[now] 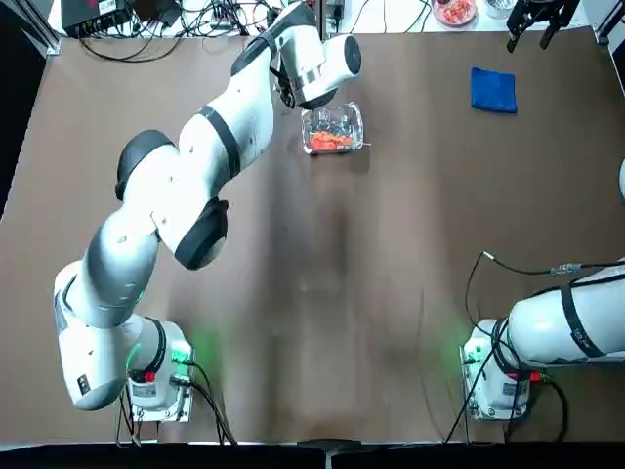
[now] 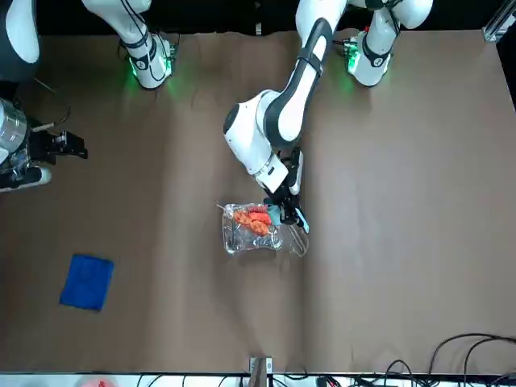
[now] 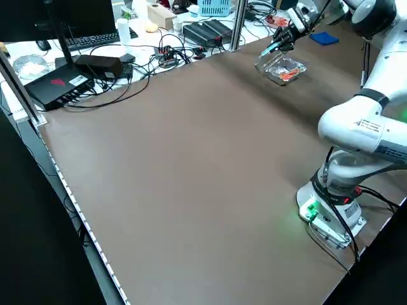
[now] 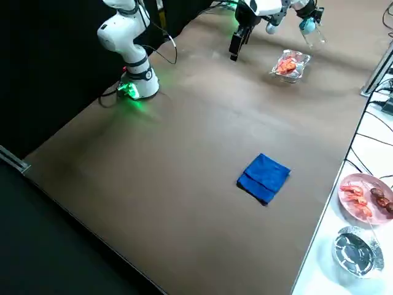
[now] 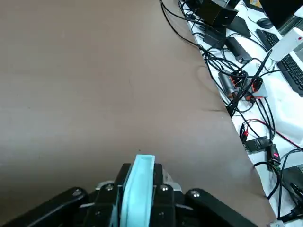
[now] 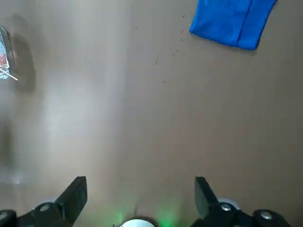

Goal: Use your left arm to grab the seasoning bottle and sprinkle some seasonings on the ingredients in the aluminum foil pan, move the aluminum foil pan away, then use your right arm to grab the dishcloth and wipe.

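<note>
Front view shows the left hand clamped on the seasoning bottle, holding it tilted over the foil pan's edge, far across the desk. Orange food lies inside. Right hand hovers spread apart at the far right, near the blue cloth.

Dishcloth right of foil pan

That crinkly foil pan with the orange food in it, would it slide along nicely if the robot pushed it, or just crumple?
The aluminum foil pan looks thin and crinkled, so its wall would probably dent under a push. It holds only a few ingredients, so it is likely light and should slide across the flat table, possibly twisting.
</note>
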{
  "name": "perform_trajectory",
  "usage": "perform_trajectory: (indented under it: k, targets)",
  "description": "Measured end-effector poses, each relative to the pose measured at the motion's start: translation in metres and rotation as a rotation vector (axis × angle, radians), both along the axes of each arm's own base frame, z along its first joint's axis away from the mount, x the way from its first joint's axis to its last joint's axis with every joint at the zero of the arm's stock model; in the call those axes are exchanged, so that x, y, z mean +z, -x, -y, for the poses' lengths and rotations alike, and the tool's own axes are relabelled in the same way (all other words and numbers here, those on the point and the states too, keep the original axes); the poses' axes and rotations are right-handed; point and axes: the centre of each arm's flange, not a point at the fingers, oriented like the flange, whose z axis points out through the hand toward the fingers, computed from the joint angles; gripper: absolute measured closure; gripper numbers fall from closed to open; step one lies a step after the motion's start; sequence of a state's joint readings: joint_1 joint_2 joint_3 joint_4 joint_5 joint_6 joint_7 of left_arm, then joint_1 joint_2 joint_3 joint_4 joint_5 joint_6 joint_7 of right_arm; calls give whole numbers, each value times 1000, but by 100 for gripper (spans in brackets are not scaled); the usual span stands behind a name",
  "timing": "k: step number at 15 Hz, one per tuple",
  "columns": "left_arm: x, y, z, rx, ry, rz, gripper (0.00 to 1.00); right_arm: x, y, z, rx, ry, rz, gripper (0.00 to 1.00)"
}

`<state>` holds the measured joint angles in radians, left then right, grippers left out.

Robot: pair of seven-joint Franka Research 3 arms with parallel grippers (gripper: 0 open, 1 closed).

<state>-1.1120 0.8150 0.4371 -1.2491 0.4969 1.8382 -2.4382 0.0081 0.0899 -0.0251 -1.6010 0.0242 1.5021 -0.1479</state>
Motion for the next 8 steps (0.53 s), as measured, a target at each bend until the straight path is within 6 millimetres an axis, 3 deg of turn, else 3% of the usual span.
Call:
perform_trajectory:
  k: [3, 5, 6, 7, 8]
  targets:
    - [7, 0, -2, 20, -3, -3, 77, 0, 0, 0, 0, 0, 0, 0]
    - [22, -1, -7, 56, 42, -44, 77, 0, 0, 0, 0, 0, 0, 0]
    - [33, -4, -13, 69, 72, -86, 77, 0, 0, 0, 0, 0, -1, 0]
    - [64, -15, -34, 86, 149, -165, 77, 0, 0, 0, 0, 0, -1, 0]
    - [82, -23, -48, 90, 196, -197, 77, 0, 0, 0, 0, 0, -1, 0]
